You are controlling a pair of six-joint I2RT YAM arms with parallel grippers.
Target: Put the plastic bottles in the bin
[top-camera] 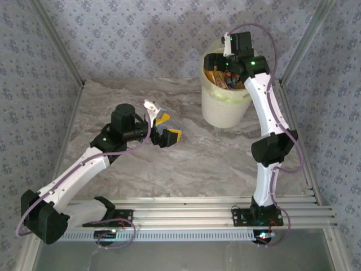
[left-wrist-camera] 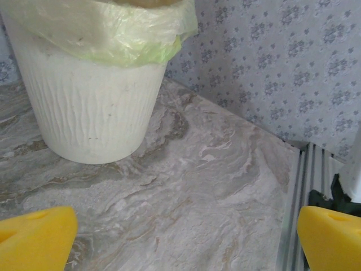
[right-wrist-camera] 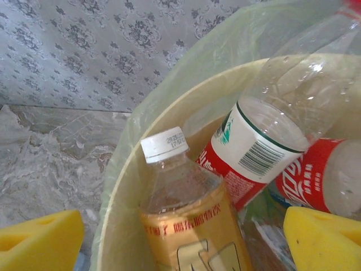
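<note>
The bin (top-camera: 225, 107), a cream-white bucket with a pale green bag, stands at the back right of the table. My right gripper (top-camera: 221, 66) hangs over its mouth. In the right wrist view the right gripper (right-wrist-camera: 180, 243) is open, its yellow pads (right-wrist-camera: 39, 240) wide apart. Below it, inside the bin (right-wrist-camera: 121, 192), lies an orange-labelled plastic bottle (right-wrist-camera: 186, 214) with a white cap, touching neither pad. Beside it lie a clear bottle with a red-and-white label (right-wrist-camera: 254, 152) and another red-labelled one (right-wrist-camera: 316, 180). My left gripper (top-camera: 165, 129) is open over a clear plastic bottle on the table at the centre left, nothing between its pads (left-wrist-camera: 34, 237).
The left wrist view looks across the marble tabletop (left-wrist-camera: 214, 186) to the bin (left-wrist-camera: 84, 101). An aluminium rail (left-wrist-camera: 293, 197) runs along the table's right side. Slotted rails (top-camera: 192, 212) cross the near edge. Patterned walls (top-camera: 141, 39) close in the back and sides.
</note>
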